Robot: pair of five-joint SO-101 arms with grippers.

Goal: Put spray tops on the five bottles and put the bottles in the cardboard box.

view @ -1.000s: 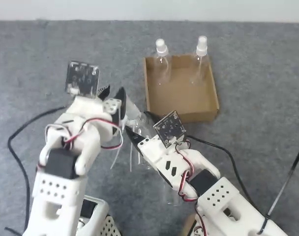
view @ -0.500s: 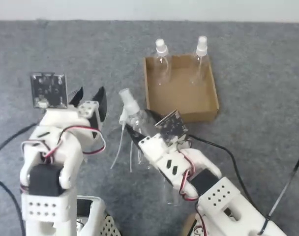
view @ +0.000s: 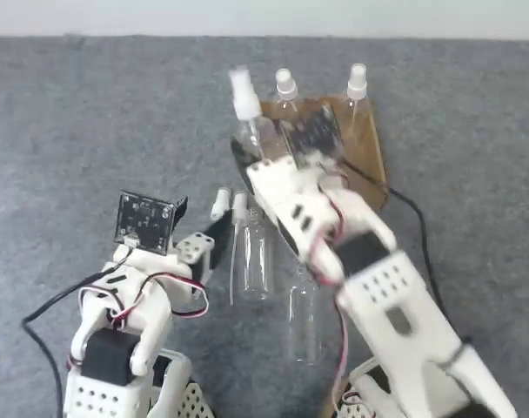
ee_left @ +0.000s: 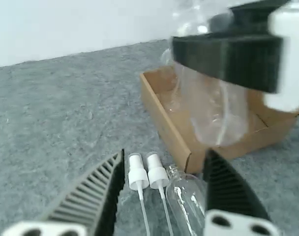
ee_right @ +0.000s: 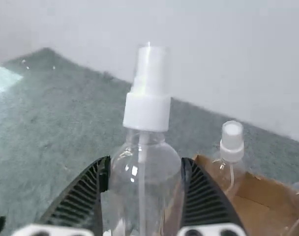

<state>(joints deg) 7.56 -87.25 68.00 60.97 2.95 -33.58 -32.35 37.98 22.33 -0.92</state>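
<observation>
LOWER LEFT, high view: your left arm [view: 130,300] sits low on the grey counter [view: 82,131]. The left jaws are spread wide and hold nothing, pointing at two loose spray tops [view: 230,204] that lie side by side just beyond their tips. Just right of the tops, an uncapped bottle [view: 256,257] lies on its side. A second bottle [view: 304,326] lies lower and further right, its neck hidden under your right arm [view: 334,231]. Above centre, the right jaws pinch a capped bottle [view: 250,126] around its body. It is held upright and raised by the left wall of the cardboard box [view: 375,170], though whether it has crossed that wall cannot be told. At upper right, two capped bottles [view: 358,87] stand inside the box along its far wall.

The step in hand looks to be boxing the third bottle. To do it well, carry the bottle fully past the left wall before you lower it, and hold it vertical so the tall spray head does not tip it over. Aim for bare box floor short of the two standing bottles so you knock neither. Part the right jaws only once the base seems seated, then lift straight up, clear of the spray head. Leave the left jaws off the loose tops until the right arm is out of the way, because the two arms work close together here.
</observation>
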